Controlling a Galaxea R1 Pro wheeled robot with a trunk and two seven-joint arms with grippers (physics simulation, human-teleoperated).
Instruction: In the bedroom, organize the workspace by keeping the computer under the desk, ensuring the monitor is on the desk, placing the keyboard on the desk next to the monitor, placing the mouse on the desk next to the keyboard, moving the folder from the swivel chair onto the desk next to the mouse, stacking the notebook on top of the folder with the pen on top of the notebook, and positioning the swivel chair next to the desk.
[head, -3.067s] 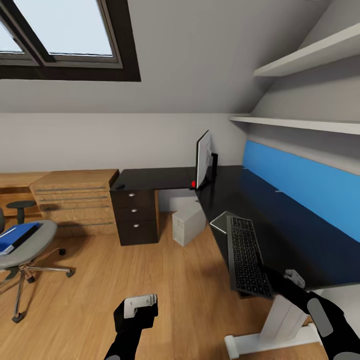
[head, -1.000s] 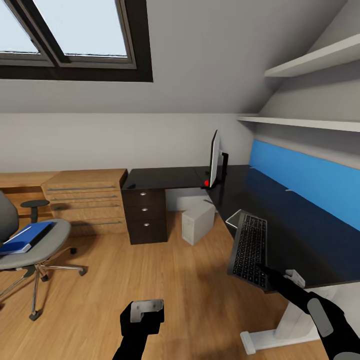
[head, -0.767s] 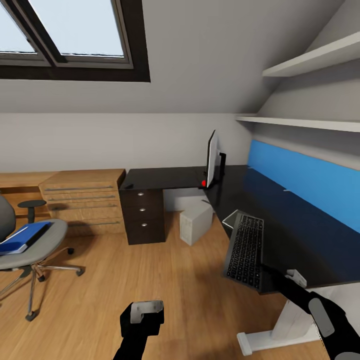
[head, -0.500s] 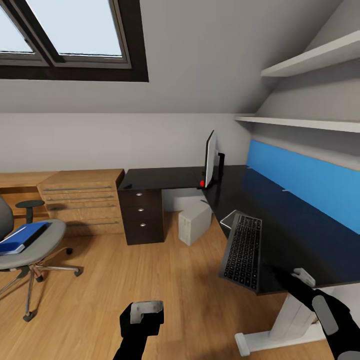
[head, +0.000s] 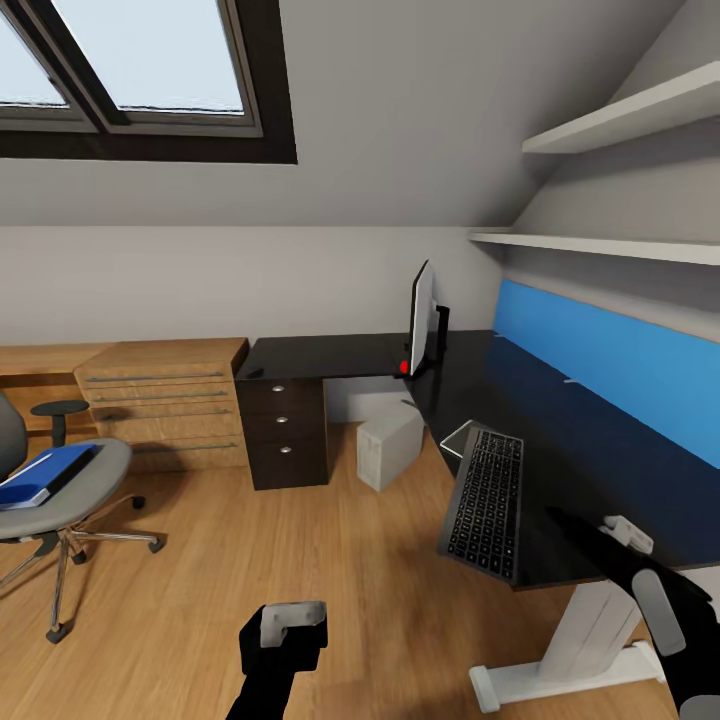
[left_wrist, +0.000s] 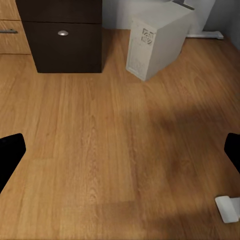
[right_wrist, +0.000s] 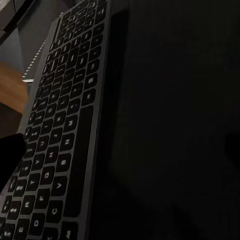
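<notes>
Glossy black desk (head: 560, 440) bears the slim dark-grey keyboard (head: 485, 488), just ahead of the right gripper (head: 608, 528), whose jaws stand apart, holding nothing.

Dark grey keyboard (head: 486, 497) with black keys is lying flat along the front edge of the glossy black desk (head: 560, 430), overhanging it slightly. Monitor (head: 421, 320) is standing edge-on at the desk's corner; light grey computer (head: 391, 443) is sitting on the floor below. Blue folder (head: 45, 472) is resting on the grey swivel chair (head: 60, 500), well apart.
</notes>
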